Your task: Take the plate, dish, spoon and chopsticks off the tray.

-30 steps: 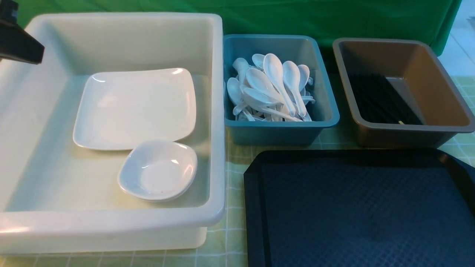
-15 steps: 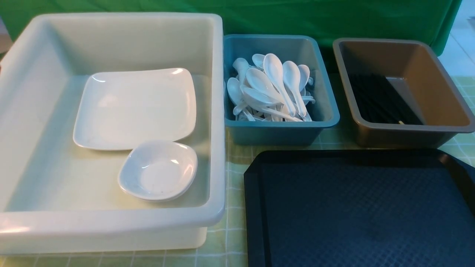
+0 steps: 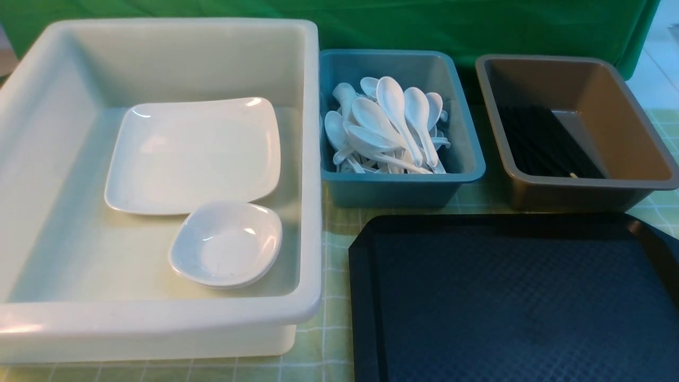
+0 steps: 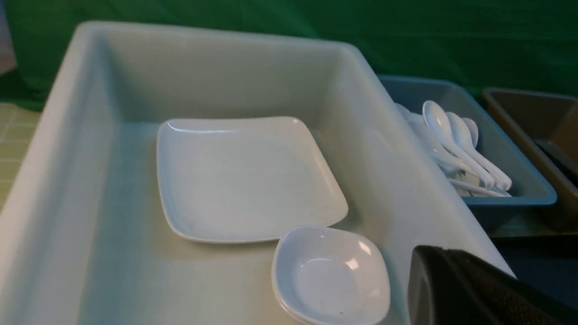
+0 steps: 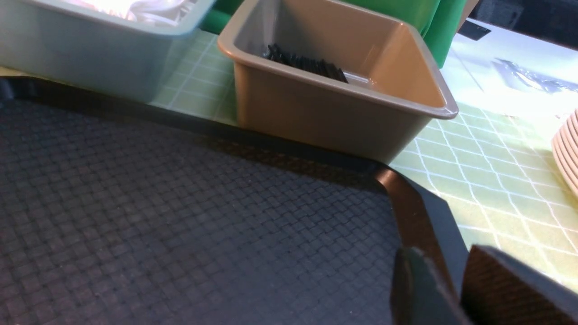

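The black tray [image 3: 509, 297] lies bare at the front right; it also fills the right wrist view [image 5: 180, 203]. The white square plate [image 3: 193, 154] and a small deep dish [image 3: 226, 244] lie in the big white bin [image 3: 159, 318], also shown in the left wrist view [image 4: 244, 178] [image 4: 332, 275]. White spoons [image 3: 392, 122] fill the blue bin [image 3: 398, 191]. Black chopsticks [image 3: 541, 143] lie in the brown bin [image 3: 626, 132]. My left gripper [image 4: 426, 255] is shut and empty over the white bin's near corner. My right gripper [image 5: 445, 259] hovers over the tray's corner, jaws slightly apart, empty.
The three bins stand in a row behind and left of the tray on a green checked cloth [image 3: 334, 265]. A green curtain hangs at the back. A stack of pale plates [image 5: 566, 153] shows at the edge of the right wrist view.
The black part of my left arm at the front view's top left has drawn out of sight. Nothing else has moved.
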Robot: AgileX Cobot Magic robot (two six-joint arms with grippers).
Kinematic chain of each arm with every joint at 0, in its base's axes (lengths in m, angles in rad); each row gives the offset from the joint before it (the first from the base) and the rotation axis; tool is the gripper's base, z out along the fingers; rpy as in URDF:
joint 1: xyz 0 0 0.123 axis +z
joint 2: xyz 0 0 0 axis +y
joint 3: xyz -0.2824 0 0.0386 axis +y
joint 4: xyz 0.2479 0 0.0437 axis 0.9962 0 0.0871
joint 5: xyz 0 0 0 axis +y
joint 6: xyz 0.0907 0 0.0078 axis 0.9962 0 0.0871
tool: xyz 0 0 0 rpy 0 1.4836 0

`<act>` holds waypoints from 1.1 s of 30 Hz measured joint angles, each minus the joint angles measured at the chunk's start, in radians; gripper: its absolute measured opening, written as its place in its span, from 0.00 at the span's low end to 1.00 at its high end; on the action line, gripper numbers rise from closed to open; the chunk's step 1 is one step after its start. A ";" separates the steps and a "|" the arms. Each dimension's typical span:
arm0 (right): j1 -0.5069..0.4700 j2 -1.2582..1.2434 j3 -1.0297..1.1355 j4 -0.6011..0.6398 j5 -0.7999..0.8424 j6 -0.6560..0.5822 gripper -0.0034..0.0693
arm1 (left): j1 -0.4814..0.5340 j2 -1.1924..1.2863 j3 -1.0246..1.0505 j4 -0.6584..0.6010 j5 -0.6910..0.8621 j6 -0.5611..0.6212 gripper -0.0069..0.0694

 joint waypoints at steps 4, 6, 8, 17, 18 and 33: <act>0.000 0.000 0.000 0.000 0.000 0.000 0.28 | 0.000 -0.074 0.032 0.017 -0.001 -0.001 0.07; 0.000 0.000 0.000 0.000 0.000 0.000 0.29 | 0.000 -0.096 0.037 0.033 -0.002 0.013 0.07; 0.000 0.000 0.000 0.000 0.000 0.000 0.29 | 0.000 -0.100 0.037 0.052 -0.010 0.031 0.07; 0.000 0.000 0.000 0.000 0.000 0.000 0.32 | 0.000 -0.095 0.136 0.070 -0.213 0.048 0.07; 0.000 0.000 0.000 0.000 0.000 0.000 0.32 | -0.001 -0.096 0.153 0.069 -0.238 0.049 0.07; 0.000 0.000 0.000 0.000 0.001 0.000 0.34 | -0.207 -0.283 0.629 0.403 -0.509 -0.322 0.07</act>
